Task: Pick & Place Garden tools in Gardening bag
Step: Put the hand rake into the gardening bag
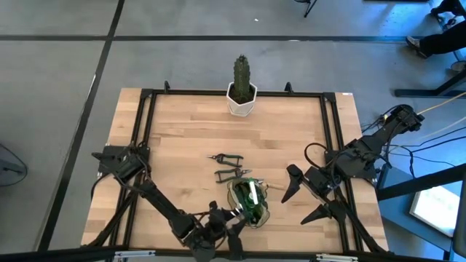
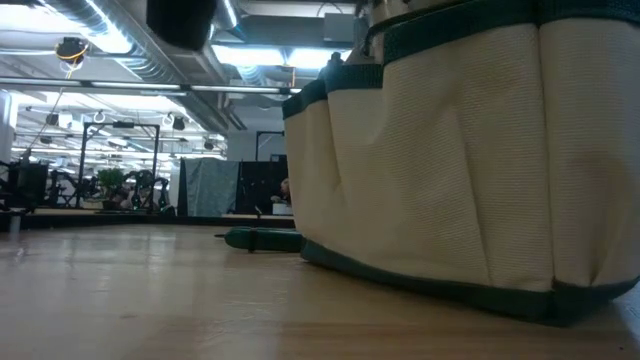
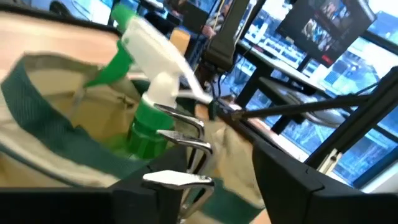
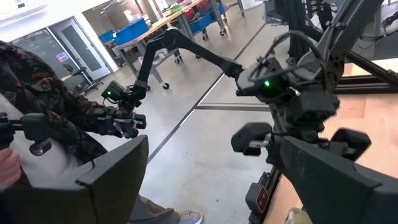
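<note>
The left gripper (image 1: 234, 220), fingers spread, hovers beside the soft, floppy bag (image 1: 249, 201) holding a light sprayer (image 3: 151, 81), best gripped at its neck.

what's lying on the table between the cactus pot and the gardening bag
In the high view, two hand tools lie on the wood between the cactus pot and the gardening bag.
</note>
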Controlling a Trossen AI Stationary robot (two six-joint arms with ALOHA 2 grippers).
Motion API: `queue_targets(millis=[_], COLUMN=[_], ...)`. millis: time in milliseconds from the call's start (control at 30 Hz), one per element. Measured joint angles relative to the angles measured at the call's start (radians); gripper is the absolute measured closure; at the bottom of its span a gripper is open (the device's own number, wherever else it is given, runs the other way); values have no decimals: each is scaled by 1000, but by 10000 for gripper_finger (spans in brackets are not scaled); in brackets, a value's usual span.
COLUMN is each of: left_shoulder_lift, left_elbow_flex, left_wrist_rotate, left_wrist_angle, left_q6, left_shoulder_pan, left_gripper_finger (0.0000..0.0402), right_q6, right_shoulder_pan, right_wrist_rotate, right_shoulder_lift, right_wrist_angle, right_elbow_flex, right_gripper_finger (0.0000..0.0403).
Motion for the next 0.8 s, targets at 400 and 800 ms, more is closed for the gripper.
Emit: queue_targets(millis=[400,800], left_shoulder_lift=[-5,-6], left_elbow_flex=[11,11], left_wrist_rotate=[-55,-10], left_wrist_angle=[-73,-158], left_q6=[-105,-216], left_shoulder_pan=[-23,-43], left_gripper_finger=[214,244], right_q6=[3,3], right_shoulder_pan=[0,0], right_wrist_rotate=[-2,-2], right_shoulder_lift=[0,0], right_wrist_angle=[1,0], right_elbow_flex=[0,0], right_gripper_finger=[36,36])
